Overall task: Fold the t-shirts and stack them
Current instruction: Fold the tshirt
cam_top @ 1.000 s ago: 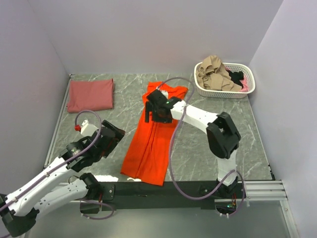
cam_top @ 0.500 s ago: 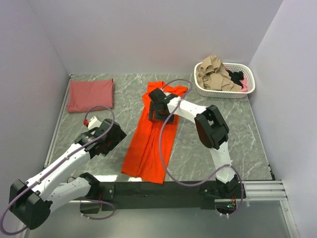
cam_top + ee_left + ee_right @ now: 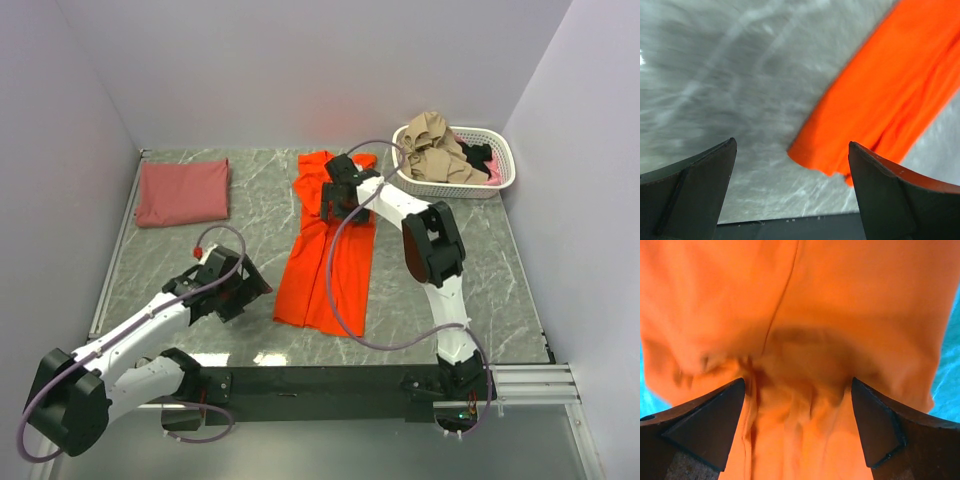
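The bright orange-red t-shirt [image 3: 330, 260] lies as a long narrow strip down the middle of the table. My right gripper [image 3: 336, 196] is open over its far end, jaws wide apart, and the cloth [image 3: 815, 315] bunches in wrinkles between them [image 3: 797, 405]. My left gripper [image 3: 254, 284] is open and empty just left of the shirt's near left corner [image 3: 810, 155], low over the table [image 3: 792, 170]. The dusty brick-red t-shirt [image 3: 183, 192] lies folded to a rectangle at the far left.
A white slotted basket [image 3: 500, 185] holding tan and dark clothes [image 3: 430, 150] stands at the far right corner. Walls close the table on the left, back and right. A black rail [image 3: 330, 380] runs along the near edge.
The right gripper moved toward the far edge and the orange-red shirt slid away with it. The left gripper swung right toward the shirt's near left corner.
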Robot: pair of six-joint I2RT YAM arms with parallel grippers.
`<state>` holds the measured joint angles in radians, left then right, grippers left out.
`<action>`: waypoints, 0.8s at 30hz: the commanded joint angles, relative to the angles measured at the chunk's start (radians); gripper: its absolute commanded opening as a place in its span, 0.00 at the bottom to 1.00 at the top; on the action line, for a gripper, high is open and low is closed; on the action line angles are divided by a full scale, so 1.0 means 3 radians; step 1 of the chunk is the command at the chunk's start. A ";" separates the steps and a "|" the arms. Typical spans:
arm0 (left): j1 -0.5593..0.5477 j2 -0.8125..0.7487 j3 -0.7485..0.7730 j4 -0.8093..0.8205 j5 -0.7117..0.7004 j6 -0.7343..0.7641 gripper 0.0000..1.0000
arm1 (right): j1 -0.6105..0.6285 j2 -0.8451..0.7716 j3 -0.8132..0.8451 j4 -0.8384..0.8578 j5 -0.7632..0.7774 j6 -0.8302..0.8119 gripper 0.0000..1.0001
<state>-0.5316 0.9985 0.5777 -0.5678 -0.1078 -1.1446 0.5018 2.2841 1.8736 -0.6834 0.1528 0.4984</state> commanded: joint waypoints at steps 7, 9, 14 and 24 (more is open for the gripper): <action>-0.0053 0.0153 -0.0331 0.0824 0.0738 0.0430 0.98 | 0.0193 -0.1783 -0.1401 0.0650 -0.0483 0.0148 0.94; -0.0084 0.0225 -0.0341 0.0916 0.0794 0.0476 0.91 | 0.0193 -0.2216 -0.1931 0.0810 -0.0585 0.0276 0.94; -0.0253 0.0623 -0.0305 0.1054 0.0718 0.0471 0.78 | 0.0199 -0.2847 -0.2854 0.1041 -0.0826 0.0547 0.95; -0.0462 0.1069 -0.0192 0.0865 0.0600 0.0339 0.24 | 0.0188 -0.3507 -0.3806 0.0959 -0.0923 0.0778 0.93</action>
<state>-0.6514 1.3033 0.5289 -0.2565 0.1070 -1.0370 0.5625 1.3041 0.7391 -0.4171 -0.1169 0.7010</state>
